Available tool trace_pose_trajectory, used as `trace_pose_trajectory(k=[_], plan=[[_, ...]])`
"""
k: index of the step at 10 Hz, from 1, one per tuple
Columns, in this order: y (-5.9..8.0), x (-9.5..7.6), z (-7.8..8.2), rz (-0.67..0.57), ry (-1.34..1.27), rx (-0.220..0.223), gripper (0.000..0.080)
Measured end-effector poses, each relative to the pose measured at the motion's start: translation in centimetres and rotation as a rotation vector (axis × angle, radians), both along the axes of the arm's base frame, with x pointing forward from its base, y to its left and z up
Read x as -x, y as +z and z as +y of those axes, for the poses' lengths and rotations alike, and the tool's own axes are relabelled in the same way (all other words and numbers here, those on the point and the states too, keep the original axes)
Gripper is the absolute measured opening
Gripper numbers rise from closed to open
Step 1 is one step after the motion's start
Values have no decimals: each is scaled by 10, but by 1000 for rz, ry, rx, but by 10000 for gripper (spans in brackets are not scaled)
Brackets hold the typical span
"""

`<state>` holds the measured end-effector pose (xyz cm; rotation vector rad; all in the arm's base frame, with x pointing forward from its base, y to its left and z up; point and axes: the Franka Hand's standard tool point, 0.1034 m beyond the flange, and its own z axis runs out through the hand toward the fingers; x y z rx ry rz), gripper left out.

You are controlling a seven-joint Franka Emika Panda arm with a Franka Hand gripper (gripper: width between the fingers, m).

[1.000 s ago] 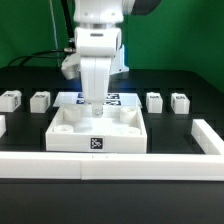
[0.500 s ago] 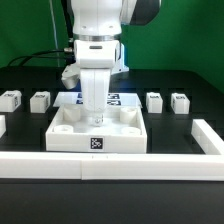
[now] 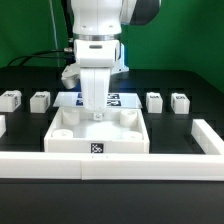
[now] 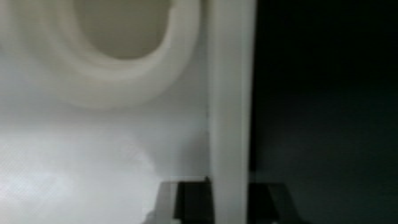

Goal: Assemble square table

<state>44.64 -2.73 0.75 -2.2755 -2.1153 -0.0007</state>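
The white square tabletop [image 3: 70,137] lies in the middle of the table, sockets up, its tag facing the camera. My gripper [image 3: 95,112] reaches straight down onto its far raised edge. In the wrist view the edge wall [image 4: 228,100] runs between my two dark fingers [image 4: 192,203], which sit against both of its sides, so the gripper [image 4: 217,200] is shut on the wall. A round corner socket [image 4: 116,40] shows beside it. Two white legs [image 3: 40,100] lie at the exterior view's left and two more [image 3: 154,101] at its right.
A long white rail [image 3: 110,166] runs along the front, and its side arm [image 3: 207,135] comes back at the exterior view's right. The marker board [image 3: 113,98] lies behind the tabletop, partly hidden by my arm. A green wall closes the back.
My gripper has come down a little onto the tabletop's far edge. The tabletop's front face and tag now sit slightly lower in the exterior view. The legs have not moved.
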Motion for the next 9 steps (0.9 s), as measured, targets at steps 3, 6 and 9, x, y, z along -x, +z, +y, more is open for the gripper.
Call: trace_pose_trajectory(k=[3, 6, 9], plan=[[0, 0, 0, -1, 0, 0, 53], [0, -5, 13, -8, 20, -9, 54], [-1, -28, 61, -47, 42, -46, 54]])
